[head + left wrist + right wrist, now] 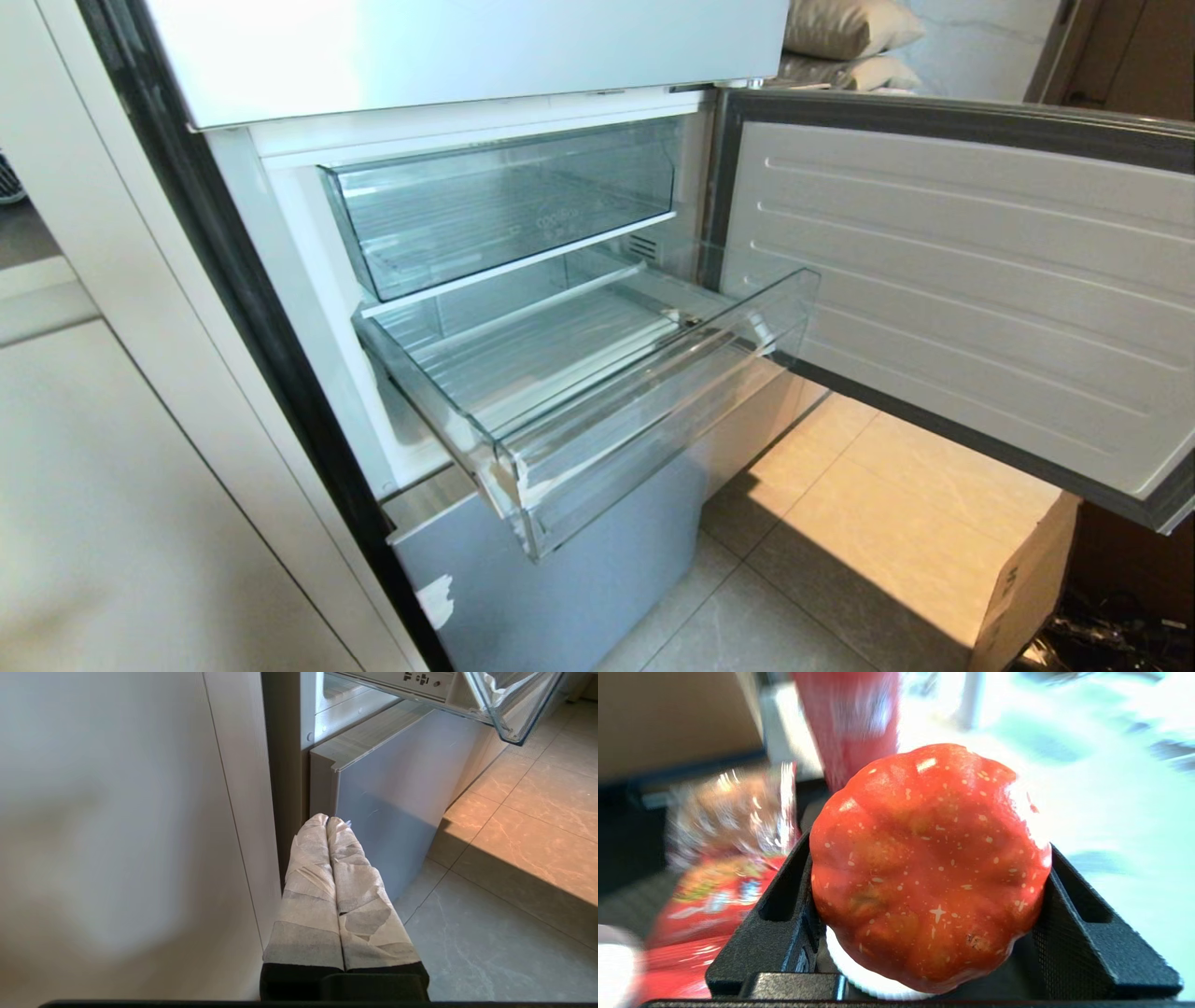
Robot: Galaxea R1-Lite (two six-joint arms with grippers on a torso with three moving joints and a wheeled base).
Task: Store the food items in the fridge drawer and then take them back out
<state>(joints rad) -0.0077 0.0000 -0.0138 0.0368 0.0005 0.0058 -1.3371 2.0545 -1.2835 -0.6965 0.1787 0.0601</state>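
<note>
A glossy red-orange, ribbed tomato-like food item fills the right wrist view, and my right gripper is shut on it with a black finger pressed against each side. Behind it, blurred, lie a red snack packet, a clear-wrapped item and a red cylinder. The fridge drawer is pulled out and empty, with whitish tape on its front corner. My left gripper, its fingers wrapped in tape, is shut and hangs low beside the fridge, below the drawer's corner. Neither arm shows in the head view.
An upper clear bin sits above the drawer. The fridge door stands open to the right. A cardboard box rests on the tiled floor under the door. A white cabinet panel flanks the fridge's left side.
</note>
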